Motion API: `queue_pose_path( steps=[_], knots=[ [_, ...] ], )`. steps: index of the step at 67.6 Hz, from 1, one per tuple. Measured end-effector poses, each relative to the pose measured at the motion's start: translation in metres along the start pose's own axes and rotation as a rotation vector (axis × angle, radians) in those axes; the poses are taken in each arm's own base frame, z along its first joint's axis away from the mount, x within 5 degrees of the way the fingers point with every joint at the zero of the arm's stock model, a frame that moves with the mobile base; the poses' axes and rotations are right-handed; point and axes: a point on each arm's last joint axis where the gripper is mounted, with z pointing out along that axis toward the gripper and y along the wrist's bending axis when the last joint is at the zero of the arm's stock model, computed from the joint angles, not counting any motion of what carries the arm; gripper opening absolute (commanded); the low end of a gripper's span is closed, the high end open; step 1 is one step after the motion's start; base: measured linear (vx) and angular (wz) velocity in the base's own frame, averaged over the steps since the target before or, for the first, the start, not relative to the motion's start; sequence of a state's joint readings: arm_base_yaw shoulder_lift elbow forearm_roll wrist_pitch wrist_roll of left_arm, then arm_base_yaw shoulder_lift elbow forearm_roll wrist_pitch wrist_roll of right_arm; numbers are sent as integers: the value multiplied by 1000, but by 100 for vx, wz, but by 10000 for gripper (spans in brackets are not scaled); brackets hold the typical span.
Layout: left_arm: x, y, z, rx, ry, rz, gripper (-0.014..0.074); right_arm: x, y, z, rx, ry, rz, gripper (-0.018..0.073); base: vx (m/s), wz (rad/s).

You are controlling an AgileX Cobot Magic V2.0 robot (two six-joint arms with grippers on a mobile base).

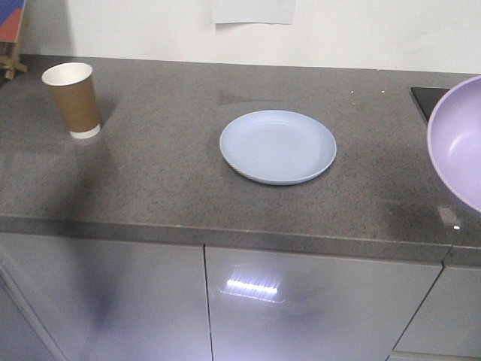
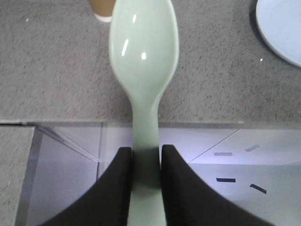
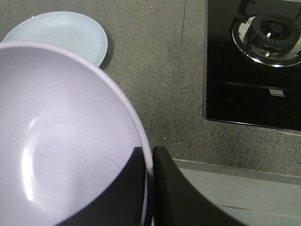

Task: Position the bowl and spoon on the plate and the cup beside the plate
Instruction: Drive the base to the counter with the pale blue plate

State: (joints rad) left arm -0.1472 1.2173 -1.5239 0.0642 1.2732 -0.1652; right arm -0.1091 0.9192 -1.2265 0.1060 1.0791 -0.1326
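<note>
The pale blue-lilac plate (image 1: 278, 147) lies flat mid-counter (image 1: 165, 180), round and shallow with a slightly raised rim. Well apart from it, at the far left, I see the cup (image 1: 73, 99) standing upright, with a brown sleeve, white inside and a white band at its base.

My left gripper (image 2: 146, 150) is clamped on the handle of the spoon (image 2: 143, 61), its black fingers (image 2: 117, 188) pressing both sides. The spoon is glossy mint green, its scoop facing the wrist camera, and it hangs over the counter's near edge.

My right gripper (image 3: 149, 157) pinches the rim of the bowl (image 1: 458, 139), one finger inside and one outside. The bowl is smooth lavender and deep. It is tilted at the scene's right edge, clear of the plate. A black hob (image 3: 254, 70) with a burner (image 3: 270, 33) sits to its right.
</note>
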Motion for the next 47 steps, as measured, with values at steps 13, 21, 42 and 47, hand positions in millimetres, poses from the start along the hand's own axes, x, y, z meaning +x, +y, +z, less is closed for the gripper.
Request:
queue_pose_path(
  steps=[13, 21, 42, 47],
  knots=[
    [0, 0, 0, 0, 0, 0, -6, 0, 0, 0, 0, 0, 0, -6, 17, -16],
    [0, 0, 0, 0, 0, 0, -6, 0, 0, 0, 0, 0, 0, -6, 18, -15],
    [0, 0, 0, 1, 0, 0, -6, 0, 0, 0, 0, 0, 0, -6, 16, -8],
    [0, 0, 0, 1, 0, 0, -6, 0, 0, 0, 0, 0, 0, -6, 15, -1]
  ],
)
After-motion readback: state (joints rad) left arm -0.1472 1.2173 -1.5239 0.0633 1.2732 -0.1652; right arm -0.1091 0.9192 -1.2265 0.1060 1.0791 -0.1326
